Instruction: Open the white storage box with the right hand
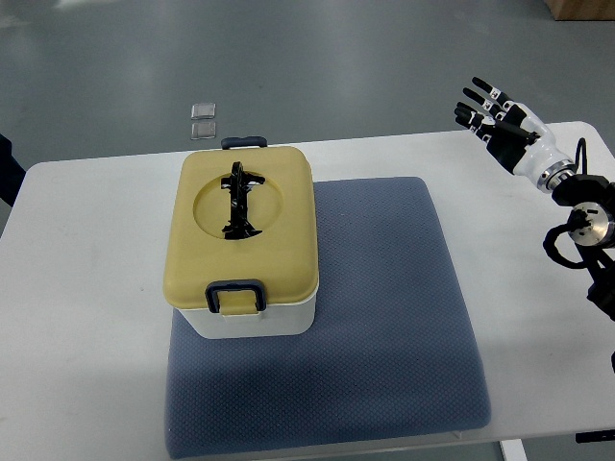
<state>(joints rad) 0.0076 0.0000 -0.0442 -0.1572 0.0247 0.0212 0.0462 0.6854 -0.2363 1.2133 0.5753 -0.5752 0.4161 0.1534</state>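
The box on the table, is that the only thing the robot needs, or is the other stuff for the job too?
For the job:
- white storage box, its yellow lid shut with a dark latch
- right hand, open, off to the box's right

Just lying about:
- blue mat under the box
- two small clear pieces on the floor beyond the table

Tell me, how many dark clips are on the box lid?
2. One latch sits on the lid's near edge, the other latch on its far edge. More could hide on the sides.
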